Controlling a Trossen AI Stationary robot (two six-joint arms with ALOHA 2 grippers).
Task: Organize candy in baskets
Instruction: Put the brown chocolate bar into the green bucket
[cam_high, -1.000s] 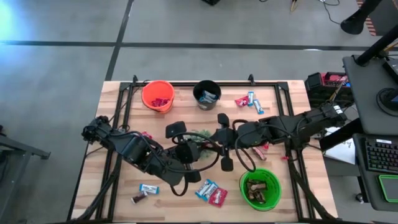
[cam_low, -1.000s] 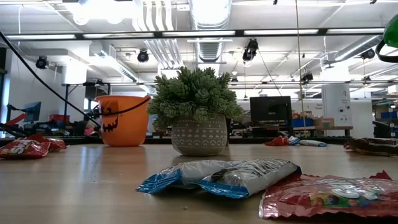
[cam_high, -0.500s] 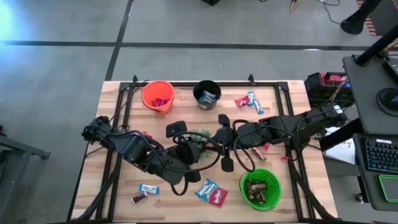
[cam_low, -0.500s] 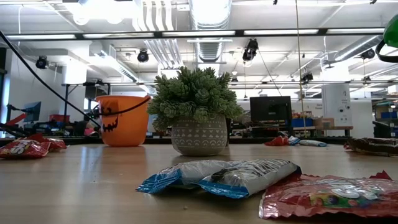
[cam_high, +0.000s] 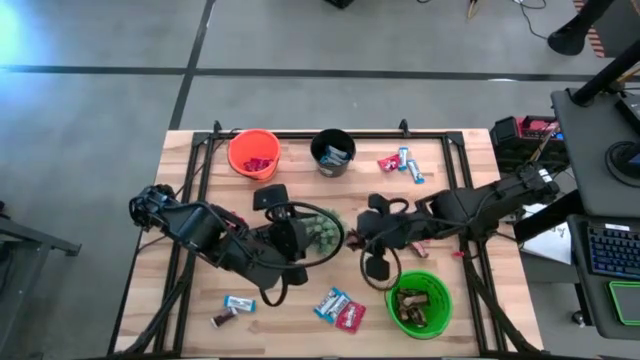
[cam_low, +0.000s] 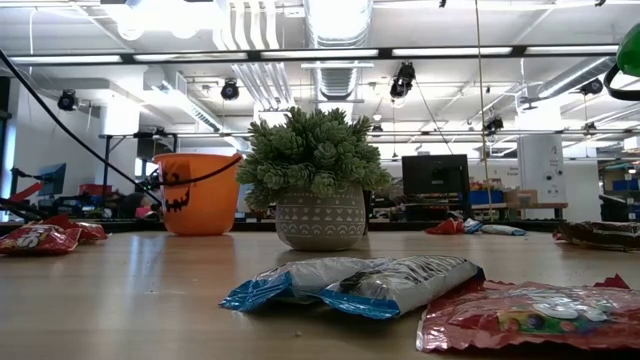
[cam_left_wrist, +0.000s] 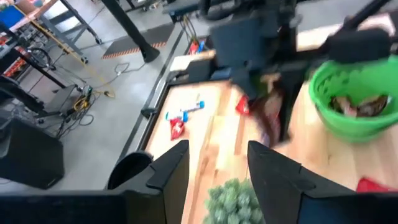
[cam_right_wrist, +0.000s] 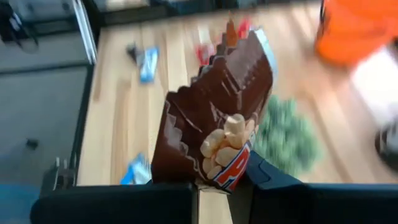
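Right gripper (cam_right_wrist: 221, 182) | I am clamping it on a dark brown candy bar (cam_right_wrist: 214, 121), long axis pointing away from the fingers | green bucket (cam_high: 419, 303) lying just beside, nearer this arm | left gripper (cam_left_wrist: 217, 163) standing apart, empty, near the plant (cam_high: 322, 228).

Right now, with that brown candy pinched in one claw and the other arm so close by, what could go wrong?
The right gripper holds the brown candy only by its bottom edge, so it might slip out before reaching the green basket.

The left gripper, open, sits beside the plant, and the two arms are close together mid-table; a swing could make them clip each other or nudge the plant.
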